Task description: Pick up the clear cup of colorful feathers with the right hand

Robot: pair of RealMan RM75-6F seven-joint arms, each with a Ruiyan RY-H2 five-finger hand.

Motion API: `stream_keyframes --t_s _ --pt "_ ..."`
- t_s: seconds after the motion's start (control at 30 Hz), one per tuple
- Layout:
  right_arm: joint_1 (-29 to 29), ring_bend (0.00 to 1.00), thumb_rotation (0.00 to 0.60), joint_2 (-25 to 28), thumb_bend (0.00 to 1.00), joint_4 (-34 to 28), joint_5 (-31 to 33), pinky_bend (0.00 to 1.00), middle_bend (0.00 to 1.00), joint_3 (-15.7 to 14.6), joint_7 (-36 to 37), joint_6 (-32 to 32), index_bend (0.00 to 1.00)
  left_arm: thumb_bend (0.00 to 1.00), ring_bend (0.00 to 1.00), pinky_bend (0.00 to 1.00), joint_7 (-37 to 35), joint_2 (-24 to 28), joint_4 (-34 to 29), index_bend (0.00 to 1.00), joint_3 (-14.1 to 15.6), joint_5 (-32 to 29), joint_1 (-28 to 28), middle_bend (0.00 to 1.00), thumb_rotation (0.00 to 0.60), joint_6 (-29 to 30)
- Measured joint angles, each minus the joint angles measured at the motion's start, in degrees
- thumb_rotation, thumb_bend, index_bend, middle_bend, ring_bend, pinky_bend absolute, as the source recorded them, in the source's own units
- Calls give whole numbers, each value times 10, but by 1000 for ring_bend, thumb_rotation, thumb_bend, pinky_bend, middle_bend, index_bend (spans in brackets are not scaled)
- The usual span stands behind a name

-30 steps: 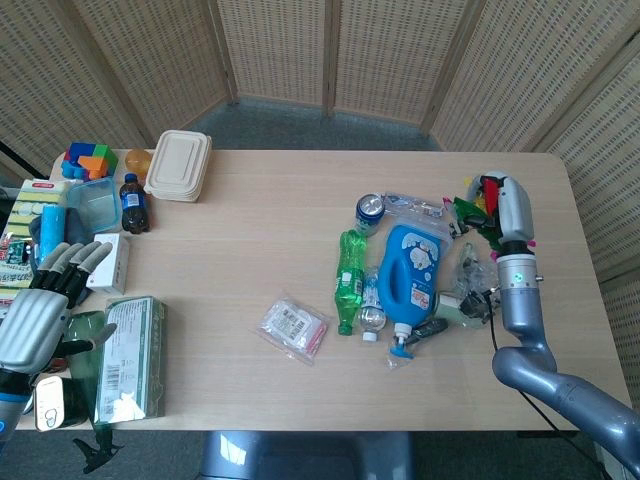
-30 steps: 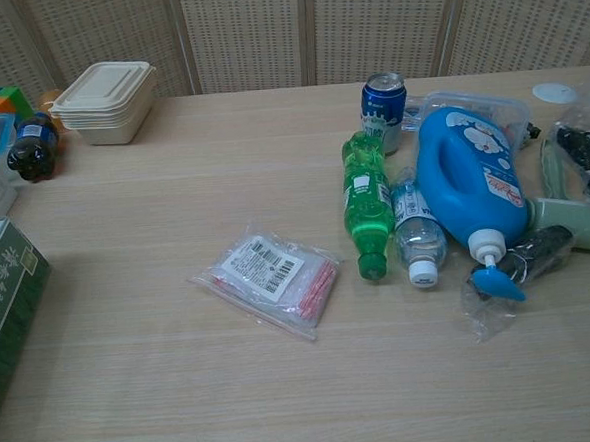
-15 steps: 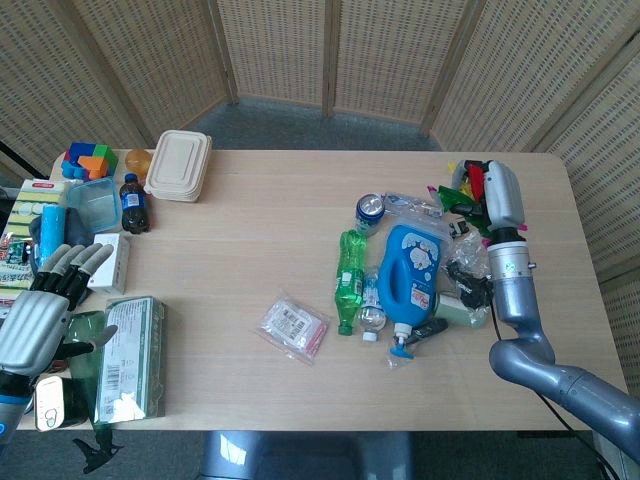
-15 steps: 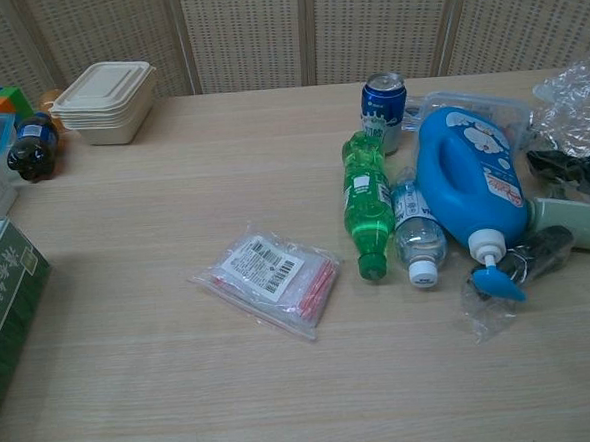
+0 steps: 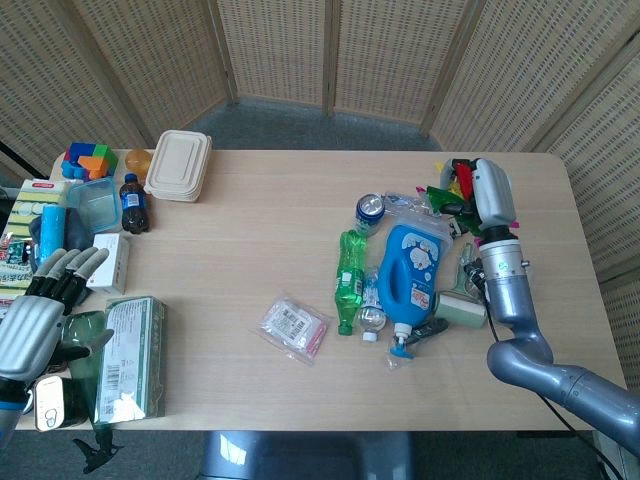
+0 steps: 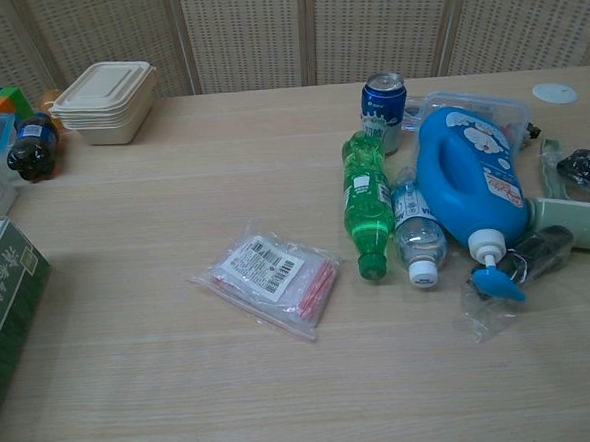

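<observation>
In the head view my right hand [image 5: 488, 194] is raised above the table's far right side. It holds the clear cup of colorful feathers [image 5: 447, 194], whose green, red and yellow feathers stick out to the hand's left. The cup's clear wall is hard to make out against the hand. Neither the right hand nor the cup shows in the chest view. My left hand [image 5: 38, 312] hangs at the table's near left edge, fingers apart and holding nothing.
Below the raised hand lie a blue detergent jug [image 5: 410, 268], a green bottle [image 5: 348, 276], a small water bottle [image 6: 417, 236], a blue can [image 5: 370, 208] and black items in plastic [image 6: 584, 167]. A sachet packet [image 5: 292, 326] lies mid-table. A green box [image 5: 130, 355] sits beside the left hand.
My right hand has risen and shifted towards the far edge with the feather cup. The crinkled plastic seen lifted in the chest view has dropped back down. The left hand barely moved.
</observation>
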Motion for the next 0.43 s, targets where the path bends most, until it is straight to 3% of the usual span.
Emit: stream_keyframes --t_s 0.43 --pt "1 820 600 3 200 8 4 609 827 -4 8 6 738 262 0 0 0 -5 2 0 -1 2 -2 0 600 -3"
